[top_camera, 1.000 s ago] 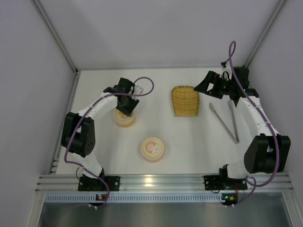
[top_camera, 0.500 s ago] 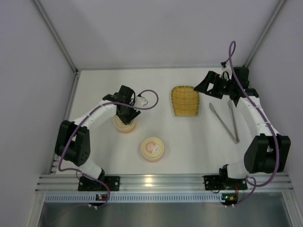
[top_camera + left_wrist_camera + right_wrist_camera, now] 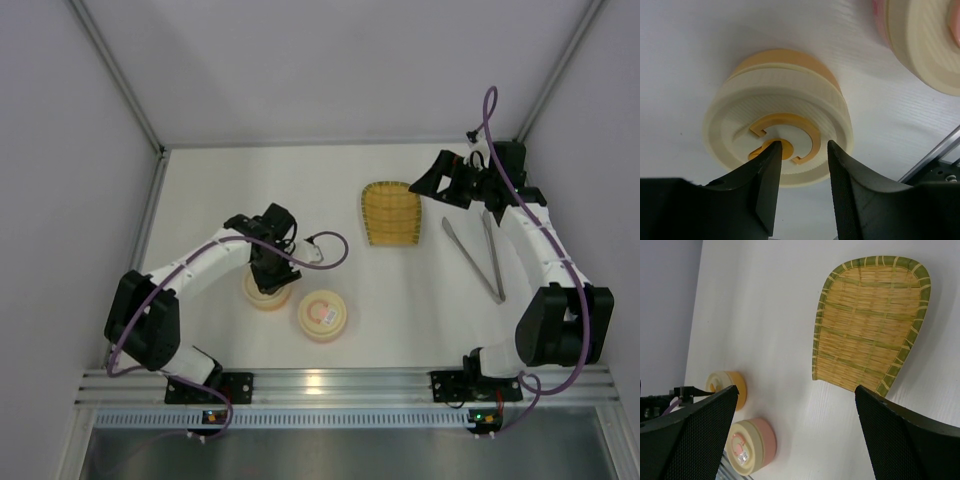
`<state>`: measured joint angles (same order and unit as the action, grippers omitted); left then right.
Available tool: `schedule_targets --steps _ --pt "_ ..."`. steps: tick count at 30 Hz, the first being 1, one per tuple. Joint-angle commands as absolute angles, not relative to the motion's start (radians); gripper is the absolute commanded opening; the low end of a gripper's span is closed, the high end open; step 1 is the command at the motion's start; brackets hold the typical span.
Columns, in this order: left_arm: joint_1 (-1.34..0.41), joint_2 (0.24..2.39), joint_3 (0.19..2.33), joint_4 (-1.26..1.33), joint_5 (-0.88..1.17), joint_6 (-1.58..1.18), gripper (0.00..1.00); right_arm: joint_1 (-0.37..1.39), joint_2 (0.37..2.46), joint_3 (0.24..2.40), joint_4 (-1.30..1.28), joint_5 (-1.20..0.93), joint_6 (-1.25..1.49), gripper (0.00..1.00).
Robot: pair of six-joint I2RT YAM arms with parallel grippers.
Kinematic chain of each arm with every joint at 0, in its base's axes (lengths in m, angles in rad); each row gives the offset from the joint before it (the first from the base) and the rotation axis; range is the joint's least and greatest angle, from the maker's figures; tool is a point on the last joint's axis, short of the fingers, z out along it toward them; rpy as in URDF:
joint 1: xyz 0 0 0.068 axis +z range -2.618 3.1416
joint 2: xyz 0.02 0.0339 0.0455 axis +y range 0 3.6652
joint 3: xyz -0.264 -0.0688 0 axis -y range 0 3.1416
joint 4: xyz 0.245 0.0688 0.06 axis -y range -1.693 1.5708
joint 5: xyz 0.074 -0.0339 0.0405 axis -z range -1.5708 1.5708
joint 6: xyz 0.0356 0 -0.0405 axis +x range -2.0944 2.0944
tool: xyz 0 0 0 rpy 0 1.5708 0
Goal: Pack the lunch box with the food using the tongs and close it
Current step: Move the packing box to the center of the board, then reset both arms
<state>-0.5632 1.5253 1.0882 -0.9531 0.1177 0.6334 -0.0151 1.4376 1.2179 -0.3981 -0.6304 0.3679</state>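
A round lunch box point(image 3: 780, 95) with a cream lid and orange base lies under my left gripper point(image 3: 802, 147). The jaws stand half closed, their fingertips point(image 3: 771, 155) on the lid's orange ring handle point(image 3: 812, 137), and the box point(image 3: 268, 292) travels with the gripper point(image 3: 269, 272). The silver tongs point(image 3: 478, 255) lie flat on the table at the right. My right gripper point(image 3: 430, 185) hangs wide open and empty just behind them point(image 3: 795, 388). No food shows in any view.
A second round box, pink with a cream lid point(image 3: 322, 315), stands just right of the orange one point(image 3: 752, 445). A woven yellow tray point(image 3: 390, 213) lies bare at the back middle point(image 3: 870, 325). Grey walls close in the table on three sides.
My left gripper has moved toward the near edge and slightly right, and the orange lunch box has come with it, ending close beside the pink box. The right arm has not moved.
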Motion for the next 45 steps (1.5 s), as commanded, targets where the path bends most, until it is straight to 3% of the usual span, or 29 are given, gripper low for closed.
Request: schedule_targets --steps 1,13,26,35,38,39,40,45 --pt "-0.592 1.551 0.982 -1.226 0.255 0.681 0.47 -0.011 1.405 1.262 -0.379 -0.646 0.350 0.99" --pt "-0.744 1.491 0.996 -1.264 0.316 0.698 0.48 -0.011 1.402 1.264 -0.380 -0.649 0.348 0.99" --pt "-0.759 1.477 1.110 -1.163 0.288 0.577 0.52 -0.011 1.391 1.262 -0.393 -0.647 0.330 0.99" --pt "-0.671 1.480 1.564 -1.335 0.365 0.531 0.55 -0.011 1.390 1.293 -0.423 -0.634 0.276 0.99" --pt "-0.509 1.505 1.614 -1.260 0.394 0.457 0.67 -0.011 1.385 1.301 -0.433 -0.626 0.249 0.99" --pt "-0.467 1.509 1.609 -1.231 0.412 0.436 0.88 -0.011 1.385 1.304 -0.437 -0.621 0.226 0.99" --pt "-0.421 1.523 1.603 -1.173 0.440 0.413 0.98 -0.011 1.381 1.308 -0.443 -0.615 0.206 0.99" --pt "-0.145 1.577 1.530 -0.970 0.552 0.203 0.98 -0.011 1.353 1.305 -0.535 -0.534 0.045 0.99"
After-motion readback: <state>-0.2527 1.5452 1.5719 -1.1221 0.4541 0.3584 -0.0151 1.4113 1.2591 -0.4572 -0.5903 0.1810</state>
